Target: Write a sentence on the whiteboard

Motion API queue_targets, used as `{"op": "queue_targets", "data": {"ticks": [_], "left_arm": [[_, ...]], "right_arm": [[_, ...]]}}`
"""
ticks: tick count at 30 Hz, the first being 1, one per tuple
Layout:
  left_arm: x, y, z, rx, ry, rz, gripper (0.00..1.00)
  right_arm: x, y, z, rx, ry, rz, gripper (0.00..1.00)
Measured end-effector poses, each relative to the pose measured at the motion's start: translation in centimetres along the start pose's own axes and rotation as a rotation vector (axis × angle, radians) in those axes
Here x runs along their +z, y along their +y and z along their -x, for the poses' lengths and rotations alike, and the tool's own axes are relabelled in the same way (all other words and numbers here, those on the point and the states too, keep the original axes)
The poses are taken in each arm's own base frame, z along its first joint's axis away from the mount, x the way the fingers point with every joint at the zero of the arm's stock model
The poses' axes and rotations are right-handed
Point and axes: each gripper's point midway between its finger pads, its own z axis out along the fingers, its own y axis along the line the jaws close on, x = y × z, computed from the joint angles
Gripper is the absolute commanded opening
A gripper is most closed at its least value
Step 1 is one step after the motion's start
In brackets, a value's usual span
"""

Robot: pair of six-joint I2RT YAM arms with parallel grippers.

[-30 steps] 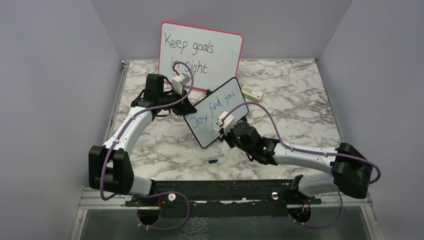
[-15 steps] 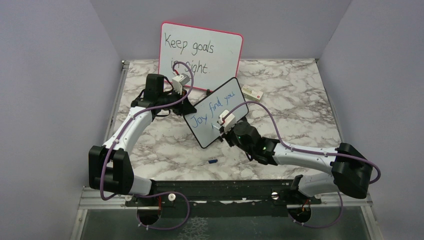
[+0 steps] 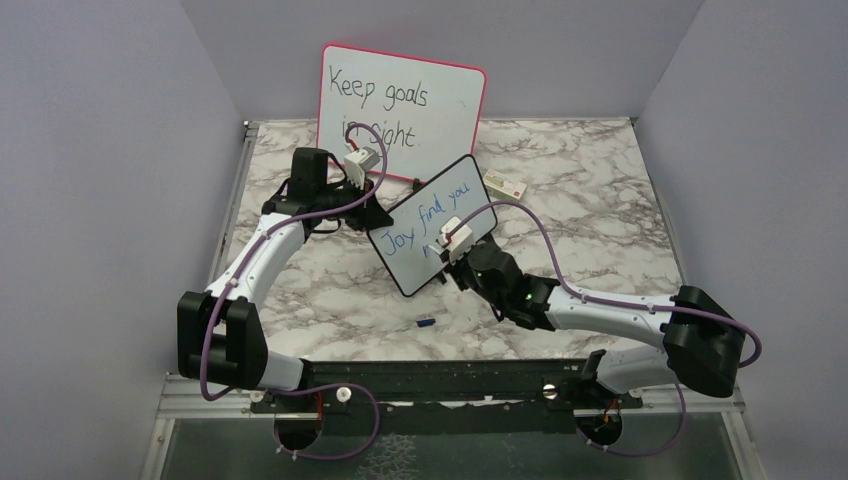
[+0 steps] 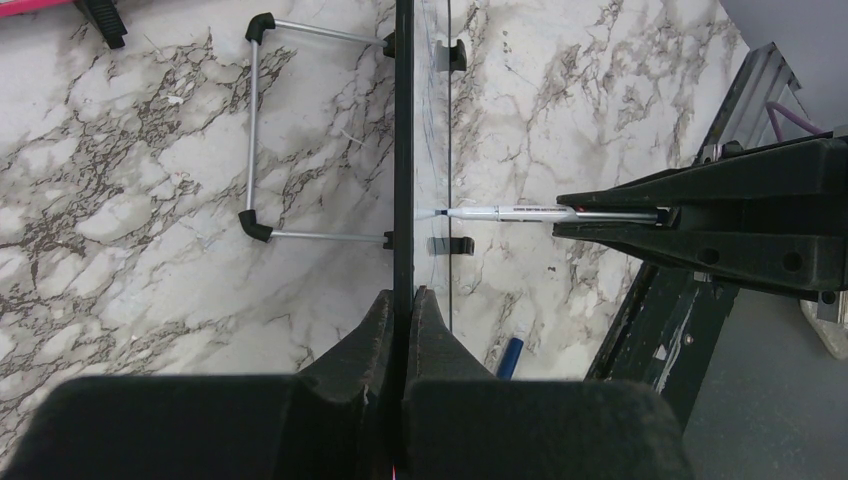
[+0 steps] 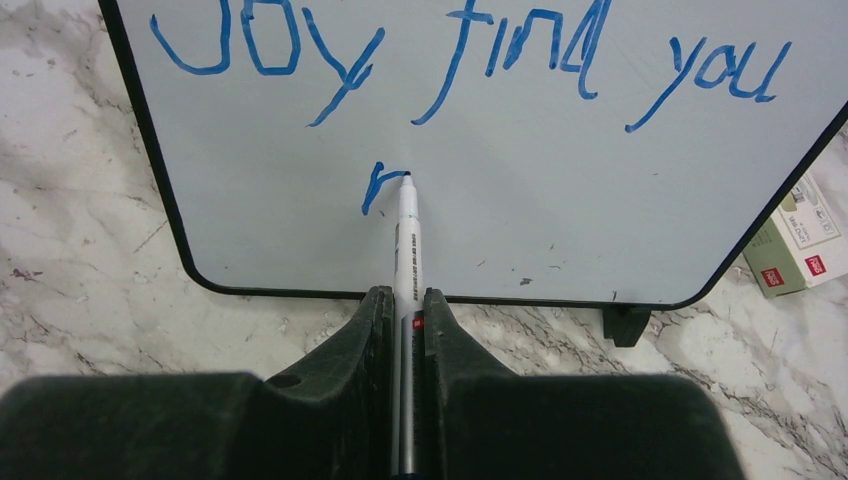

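The small black-framed whiteboard (image 3: 432, 225) stands tilted mid-table, and it fills the right wrist view (image 5: 520, 200). On it are the blue words "Joy find you" (image 5: 470, 55) and, below them, a short blue stroke like an "r" (image 5: 375, 188). My left gripper (image 4: 403, 300) is shut on the board's edge (image 4: 403, 150), seen edge-on. My right gripper (image 5: 405, 300) is shut on a white marker (image 5: 407, 240) whose tip touches the board at the top of the new stroke. The marker also shows in the left wrist view (image 4: 510, 212).
The larger pink-framed whiteboard (image 3: 402, 108) reading "Keep goals" leans at the back wall. A small white box (image 3: 505, 186) lies right of the boards. A blue marker cap (image 3: 424, 322) lies on the marble table near the front. The board's wire stand (image 4: 262, 130) shows behind it.
The right gripper has shifted slightly with the marker on the board, below the written line. The left arm and the board have not moved.
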Motion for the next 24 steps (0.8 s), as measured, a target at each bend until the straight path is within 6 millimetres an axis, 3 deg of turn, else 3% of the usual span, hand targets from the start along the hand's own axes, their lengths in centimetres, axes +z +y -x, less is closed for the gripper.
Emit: {"op": "queue_targets", "data": {"ticks": [24], "left_arm": [[0.0,0.0,0.0,0.0,0.0,-0.001,0.0]], "right_arm": [[-0.4,0.2,-1.8,-0.005,0.077,0.01,0.01]]}}
